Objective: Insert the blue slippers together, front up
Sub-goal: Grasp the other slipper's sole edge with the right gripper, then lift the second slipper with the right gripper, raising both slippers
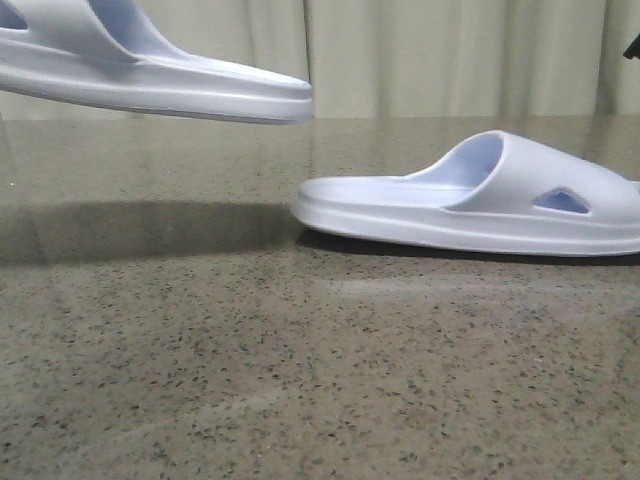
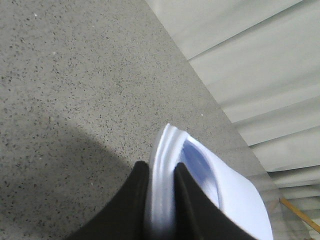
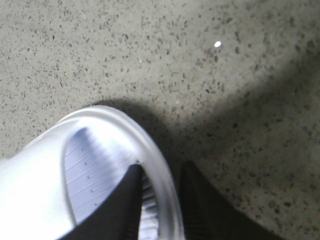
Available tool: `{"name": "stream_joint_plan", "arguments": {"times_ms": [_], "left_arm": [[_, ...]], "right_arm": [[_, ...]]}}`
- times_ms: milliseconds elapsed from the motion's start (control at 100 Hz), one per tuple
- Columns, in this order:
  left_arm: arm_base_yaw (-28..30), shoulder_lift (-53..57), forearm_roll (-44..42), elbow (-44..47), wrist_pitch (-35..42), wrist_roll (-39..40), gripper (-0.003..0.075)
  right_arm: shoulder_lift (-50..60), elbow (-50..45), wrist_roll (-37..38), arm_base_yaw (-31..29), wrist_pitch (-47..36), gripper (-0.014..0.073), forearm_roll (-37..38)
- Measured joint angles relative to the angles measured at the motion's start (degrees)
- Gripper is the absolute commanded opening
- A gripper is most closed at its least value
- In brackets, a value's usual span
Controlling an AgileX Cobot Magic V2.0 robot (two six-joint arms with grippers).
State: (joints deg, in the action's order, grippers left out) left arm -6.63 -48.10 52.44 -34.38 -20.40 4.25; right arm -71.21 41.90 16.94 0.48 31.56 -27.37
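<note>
two blue slippers here. the lifted slipper (image 1: 150,70) hangs in the air at the upper left of the front view, sole clear of the table (image 1: 300,380), its end pointing toward the middle and throwing a wide shadow (image 1: 140,230) on the stone below. the other slipper (image 1: 480,200) sits flat on the table to the right, strap on the far right side with a triangular cut-out showing, its open end facing the lifted one, the two a bit apart

the front view shows only a black tip of the right gripper at its upper right edge, so the wrist cams fill that in. left wrist cam: the left gripper (image 2: 161,200) is pinching the edge of the lifted slipper (image 2: 200,185), one black finger on each side of the thick sole rim, tabletop visible underneath and a pale curtain (image 2: 250,65) behind. right wrist cam: the right gripper (image 3: 159,200) has its fingers (image 3: 127,200) open above the resting slipper, lined up over its rim but not closed on the edge. that shot is a bit blurry
</note>
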Motion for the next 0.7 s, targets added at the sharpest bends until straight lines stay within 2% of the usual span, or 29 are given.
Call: {"name": "stream_joint_plan", "arguments": {"times_ms": [100, 510, 700], "left_arm": [[0.0, 0.0, 0.0, 0.0, 0.0, 0.0, 0.0016], [0.0, 0.0, 0.0, 0.0, 0.0, 0.0, 0.0016], [0.0, 0.0, 0.0, 0.0, 0.0, 0.0, 0.0016]], "right_arm": [[0.0, 0.0, 0.0, 0.1, -1.2, -0.0108, 0.0], [0.0, 0.1, -1.6, 0.1, -10.4, -0.0107, -1.2], [1.5, 2.8, -2.1, 0.1, -11.4, -0.0107, -1.9]]}}
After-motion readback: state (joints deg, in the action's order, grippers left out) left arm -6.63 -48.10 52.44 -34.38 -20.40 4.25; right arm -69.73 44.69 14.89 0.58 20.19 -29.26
